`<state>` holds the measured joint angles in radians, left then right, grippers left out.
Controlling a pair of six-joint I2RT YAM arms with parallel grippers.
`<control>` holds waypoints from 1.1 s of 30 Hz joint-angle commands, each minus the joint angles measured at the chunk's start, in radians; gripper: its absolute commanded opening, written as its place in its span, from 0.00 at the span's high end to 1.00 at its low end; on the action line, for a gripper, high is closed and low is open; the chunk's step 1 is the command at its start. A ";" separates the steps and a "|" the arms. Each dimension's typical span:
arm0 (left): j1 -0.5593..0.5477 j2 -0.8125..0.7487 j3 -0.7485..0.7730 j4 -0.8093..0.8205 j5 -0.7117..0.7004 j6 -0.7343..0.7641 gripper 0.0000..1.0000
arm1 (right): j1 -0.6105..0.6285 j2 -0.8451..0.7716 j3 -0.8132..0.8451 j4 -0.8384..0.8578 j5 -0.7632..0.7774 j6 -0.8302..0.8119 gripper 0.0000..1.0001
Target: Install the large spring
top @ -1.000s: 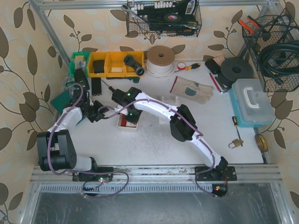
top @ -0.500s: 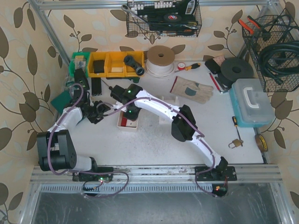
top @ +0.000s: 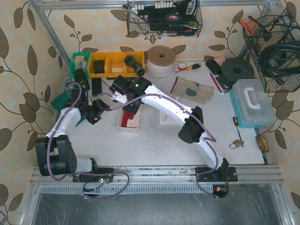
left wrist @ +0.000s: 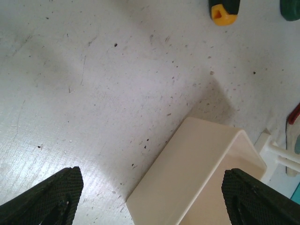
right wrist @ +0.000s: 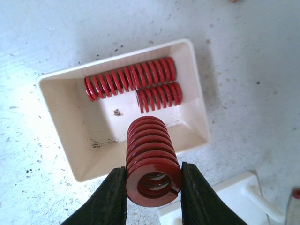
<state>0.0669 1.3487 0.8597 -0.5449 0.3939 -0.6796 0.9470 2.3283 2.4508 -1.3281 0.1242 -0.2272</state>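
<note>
Right wrist view: the right tool (right wrist: 152, 187) is clamping the large red spring (right wrist: 152, 145) between its two black fingers (right wrist: 112, 197), so it's closed on that and nothing else. The spring is pointing away from the camera, open end toward the lens, and in this view it's overlapping the near wall of the cream tray (right wrist: 61, 136). Just past it, three more red springs are lying in the tray, two short springs end to end along the far wall and a short spring (right wrist: 159, 96) right beside them. A corner of a white fixture (right wrist: 234, 199) is poking in at the bottom right, sitting on the speckled surface (right wrist: 253, 70).

Left wrist view: the left tool (left wrist: 150, 201) is standing wide open, one finger in each bottom corner, gripping nothing. The tray's end is showing between them, a bit further out and clear of both fingers. Way out near the top edge something yellow and black (left wrist: 224, 10) is lying on the surface.

Top view: the left tool is sitting just left of the tray, while the right tool is hanging over the tray's far end. Beyond that, work gloves (top: 192, 89), a roll of cord (top: 161, 60) and yellow bins (top: 112, 63) are sitting along the back.
</note>
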 commanded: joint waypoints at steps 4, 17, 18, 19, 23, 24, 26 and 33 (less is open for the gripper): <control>0.012 -0.066 0.071 -0.061 -0.023 0.053 0.14 | -0.032 -0.120 0.036 -0.027 0.046 0.035 1.00; -0.064 -0.122 0.129 -0.065 -0.031 0.101 0.14 | -0.197 -0.237 -0.056 -0.019 0.063 0.060 1.00; -0.082 -0.118 0.138 -0.068 -0.037 0.101 0.15 | -0.212 -0.237 -0.061 -0.023 0.062 0.060 1.00; -0.099 -0.115 0.146 -0.069 -0.043 0.100 0.16 | -0.227 -0.235 -0.066 -0.027 0.063 0.060 1.00; -0.134 -0.117 0.159 -0.057 -0.050 0.099 0.17 | -0.282 -0.218 -0.076 -0.045 0.058 0.062 1.00; -0.138 -0.121 0.159 -0.053 -0.049 0.102 0.17 | -0.296 -0.210 -0.077 -0.049 0.060 0.060 1.00; -0.142 -0.120 0.162 -0.050 -0.047 0.109 0.17 | -0.319 -0.197 -0.080 -0.052 0.062 0.058 1.00; -0.147 -0.110 0.158 -0.035 -0.039 0.131 0.17 | -0.367 -0.143 -0.111 -0.016 0.054 0.041 1.00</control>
<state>-0.0734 1.2491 0.9890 -0.6014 0.3637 -0.5762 0.5873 2.1345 2.3592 -1.3605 0.1684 -0.1833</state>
